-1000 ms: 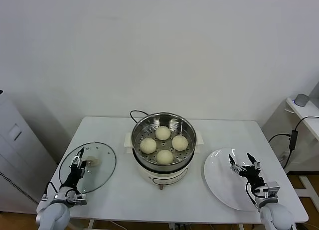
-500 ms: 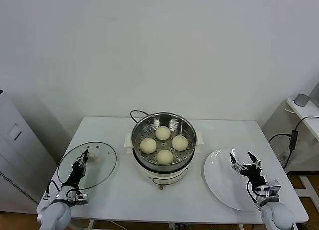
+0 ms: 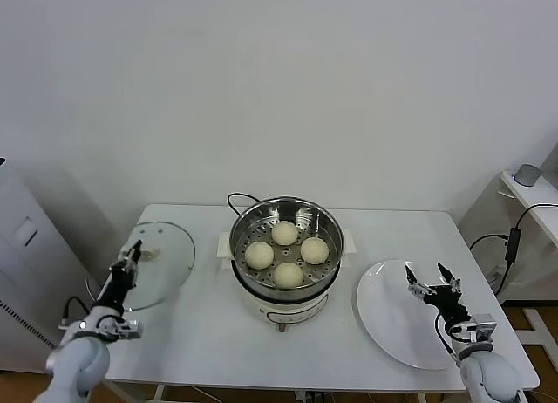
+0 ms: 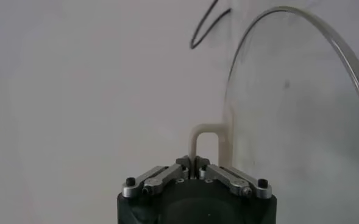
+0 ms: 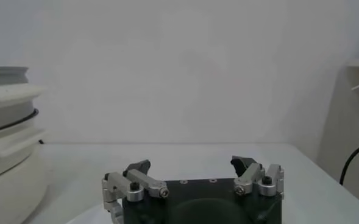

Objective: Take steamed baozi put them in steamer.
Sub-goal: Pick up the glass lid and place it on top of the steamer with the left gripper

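Observation:
Four cream-white baozi [image 3: 287, 254] lie in the shiny steel steamer [image 3: 324, 217], which stands on a white cooker base at the table's middle. My left gripper [image 3: 133, 250] is shut on the white handle [image 4: 206, 141] of the round glass lid [image 3: 155, 265] and holds the lid tilted up off the table at the left. In the left wrist view the lid's rim [image 4: 325, 33] curves away from the jaws. My right gripper [image 3: 432, 283] is open and empty above the white plate [image 3: 388, 320] at the right.
A black cord [image 3: 235, 199] runs behind the steamer. The cooker's side [image 5: 5, 152] shows in the right wrist view. A grey cabinet [image 3: 26, 272] stands left of the table and a white side table [image 3: 527, 189] with cables at the far right.
My left gripper has lifted the glass lid off the table and tilted it, moving almost straight up. The right gripper has barely shifted over the plate.

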